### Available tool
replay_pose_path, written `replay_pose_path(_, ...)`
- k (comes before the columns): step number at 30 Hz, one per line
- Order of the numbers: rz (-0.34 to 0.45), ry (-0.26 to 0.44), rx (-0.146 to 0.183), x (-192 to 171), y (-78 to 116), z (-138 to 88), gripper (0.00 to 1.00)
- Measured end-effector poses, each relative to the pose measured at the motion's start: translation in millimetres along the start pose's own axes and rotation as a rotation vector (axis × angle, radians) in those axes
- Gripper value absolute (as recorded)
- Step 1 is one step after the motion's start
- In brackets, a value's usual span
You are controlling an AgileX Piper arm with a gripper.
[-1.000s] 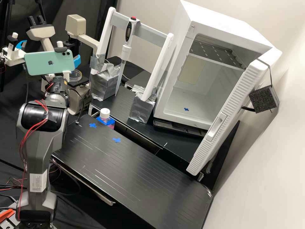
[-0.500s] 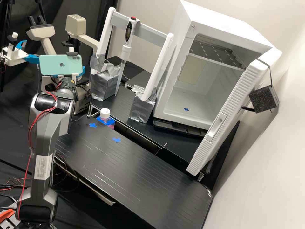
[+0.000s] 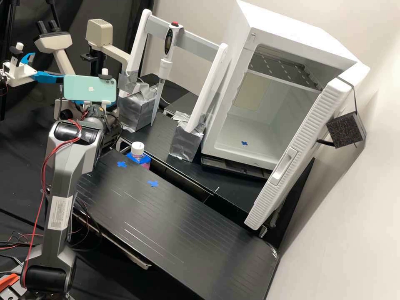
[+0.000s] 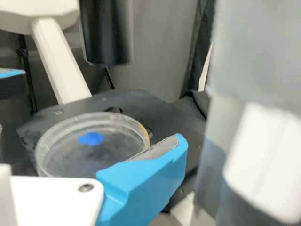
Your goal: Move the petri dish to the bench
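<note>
At the left of the high view is the microscope [image 3: 53,43]; next to it my arm [image 3: 68,154] has swung to the right over the past second, carrying the phone [image 3: 89,88] and my pincer [image 3: 97,96] across towards the microscope's stage [image 4: 155,113]; the two blue fingers stand apart, so I judge nothing is clamped yet. The petri dish [image 4: 84,154] sits flat on that dark stage in the wrist view, a blue mark [image 4: 90,138] showing through its clear base; to the right, one finger's grey pad [image 4: 161,148] overlaps its rim from where I look (touching or just beside, I cannot tell). For the task, I take this shift as lining up for the pick; I should bring the dish squarely between my fingers, then close gently, since a pad striking the rim could skid or tip it; further right in the high view lies the black tabletop [image 3: 175,216], with one blue cross [image 3: 121,164] and then another [image 3: 153,183], either perhaps the place to set it down; the carry itself is all still to do.
</note>
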Motion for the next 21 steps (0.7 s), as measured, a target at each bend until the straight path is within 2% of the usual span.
replay_pose_path(3,-0.003,-0.003,-0.007,0.7,-1.3,1.4,1.0)
replay_pose_path(9,0.011,-0.008,-0.047,0.7,0.1,1.9,1.0)
replay_pose_path(16,0.028,-0.037,-0.058,2.0,4.1,1.6,1.0)
replay_pose_path(17,0.031,-0.042,-0.055,2.0,4.4,2.1,0.0)
replay_pose_path(21,0.034,-0.055,-0.052,3.0,3.7,4.5,0.0)
